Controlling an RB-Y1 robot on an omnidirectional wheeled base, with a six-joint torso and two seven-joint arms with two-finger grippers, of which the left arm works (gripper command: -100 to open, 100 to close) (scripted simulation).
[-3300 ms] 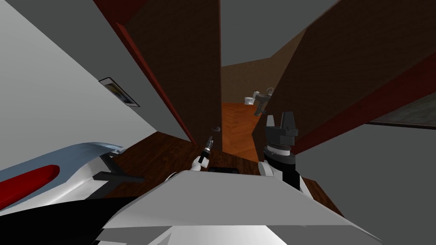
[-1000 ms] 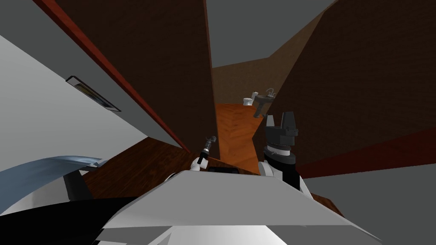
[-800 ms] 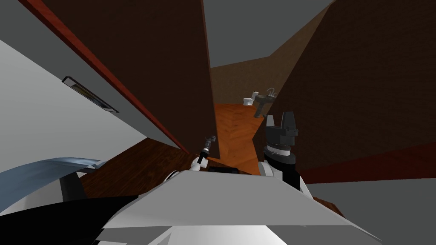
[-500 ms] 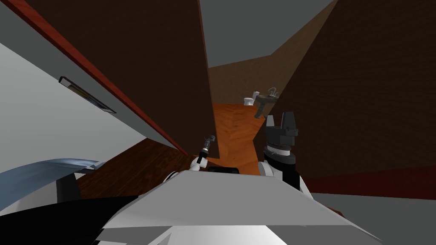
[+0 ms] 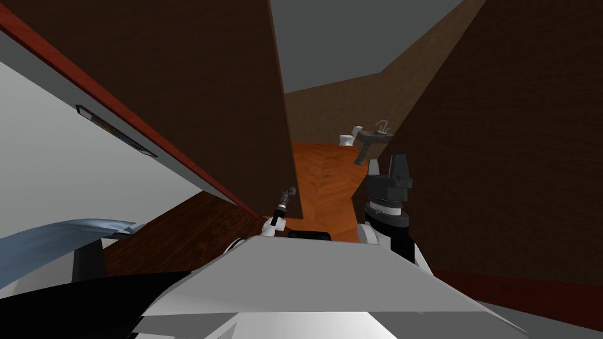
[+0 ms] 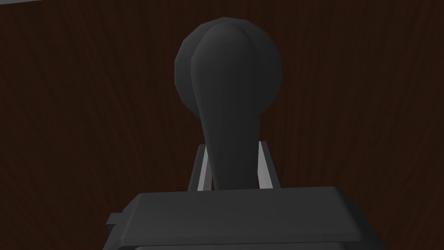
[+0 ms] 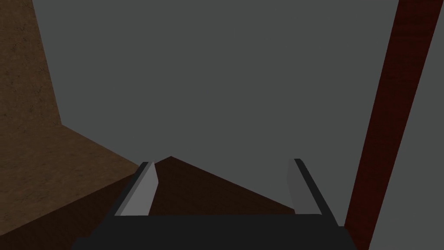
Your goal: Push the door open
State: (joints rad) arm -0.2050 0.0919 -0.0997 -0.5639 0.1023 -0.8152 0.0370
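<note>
The big dark brown door (image 5: 194, 82) looks like wood. Thin lines of grain run down it (they show best up close), and it is dull, not shiny. The dark grey door handle (image 6: 227, 82) is smooth and matt, with no marks on it. The thin light grey fingers (image 6: 265, 167) of the left end effector (image 6: 232, 167) are smooth and plain, and its dark box is matt. The orange-brown floor (image 5: 324, 176) past the door is wood laid in a zigzag. The darker brown floor (image 5: 188, 229) nearby shows wood grain too. The red-brown door frame (image 5: 118, 109) looks like wood. The brown far wall (image 5: 330, 109) looks rough.
</note>
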